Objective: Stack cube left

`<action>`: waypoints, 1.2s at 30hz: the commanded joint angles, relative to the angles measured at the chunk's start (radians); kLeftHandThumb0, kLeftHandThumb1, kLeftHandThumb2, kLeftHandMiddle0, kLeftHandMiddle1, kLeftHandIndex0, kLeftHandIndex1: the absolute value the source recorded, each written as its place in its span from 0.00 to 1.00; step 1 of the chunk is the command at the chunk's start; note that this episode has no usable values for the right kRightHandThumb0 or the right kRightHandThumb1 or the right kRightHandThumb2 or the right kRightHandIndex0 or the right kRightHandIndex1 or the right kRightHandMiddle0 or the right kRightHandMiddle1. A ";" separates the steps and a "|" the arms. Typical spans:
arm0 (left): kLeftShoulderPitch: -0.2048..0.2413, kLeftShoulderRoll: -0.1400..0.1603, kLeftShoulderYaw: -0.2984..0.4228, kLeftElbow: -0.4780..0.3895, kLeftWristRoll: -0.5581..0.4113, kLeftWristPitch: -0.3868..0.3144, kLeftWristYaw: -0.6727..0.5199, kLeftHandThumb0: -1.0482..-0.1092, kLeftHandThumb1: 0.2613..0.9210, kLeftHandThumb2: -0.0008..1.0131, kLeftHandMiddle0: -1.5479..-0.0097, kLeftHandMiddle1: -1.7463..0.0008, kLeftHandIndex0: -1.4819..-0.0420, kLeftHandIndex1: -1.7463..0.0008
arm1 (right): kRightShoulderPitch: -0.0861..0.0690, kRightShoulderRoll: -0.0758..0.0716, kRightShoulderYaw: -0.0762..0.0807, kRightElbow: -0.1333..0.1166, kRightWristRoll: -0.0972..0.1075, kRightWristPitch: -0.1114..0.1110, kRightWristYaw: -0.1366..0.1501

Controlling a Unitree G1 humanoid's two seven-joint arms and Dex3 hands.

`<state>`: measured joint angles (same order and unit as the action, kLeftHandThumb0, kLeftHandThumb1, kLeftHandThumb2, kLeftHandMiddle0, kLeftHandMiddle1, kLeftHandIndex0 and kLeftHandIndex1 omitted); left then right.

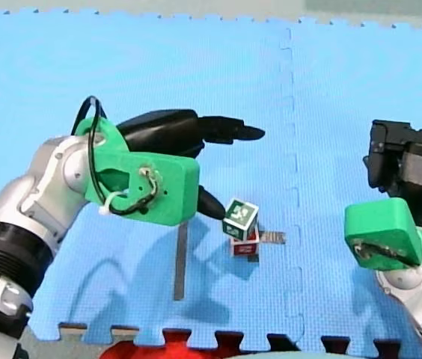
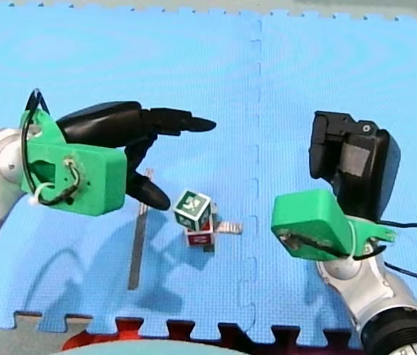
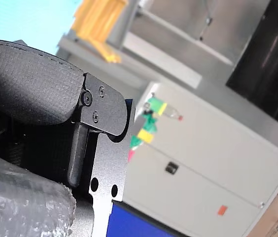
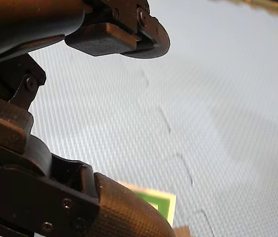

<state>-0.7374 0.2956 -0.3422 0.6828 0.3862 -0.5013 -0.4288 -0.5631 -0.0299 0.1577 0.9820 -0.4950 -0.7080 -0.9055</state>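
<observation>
Tilted atop the red cube [image 1: 245, 245] at mid-frame, the green cube [image 1: 241, 215] lies just right of the empty left hand [image 1: 173, 131], while the right hand [image 1: 405, 161], also empty, stands well apart at the right edge.

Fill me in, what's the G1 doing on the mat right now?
A green cube sits tilted on top of a red cube on the blue mat. The left hand is just beside the stack, holding nothing. The right hand is at the mat's right side, away from the cubes.
</observation>
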 commanded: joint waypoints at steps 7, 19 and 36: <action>0.089 0.119 0.085 -0.282 0.024 0.125 0.016 0.00 0.93 0.00 0.43 0.42 0.80 1.00 | 0.010 -0.015 -0.008 0.024 0.014 -0.031 -0.003; 0.094 -0.043 0.247 0.357 -0.102 -0.261 0.458 0.00 1.00 0.38 0.50 0.09 0.60 0.97 | 0.034 -0.046 -0.014 0.028 0.013 -0.058 0.003; 0.090 -0.169 0.431 0.482 -0.421 -0.107 0.154 0.00 1.00 0.82 0.69 1.00 0.76 1.00 | -0.005 -0.090 -0.017 0.065 0.024 -0.071 0.087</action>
<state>-0.6328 0.1958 -0.0473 0.9907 0.1248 -0.6180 -0.2125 -0.5504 -0.0673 0.1512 1.0246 -0.4905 -0.7504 -0.8514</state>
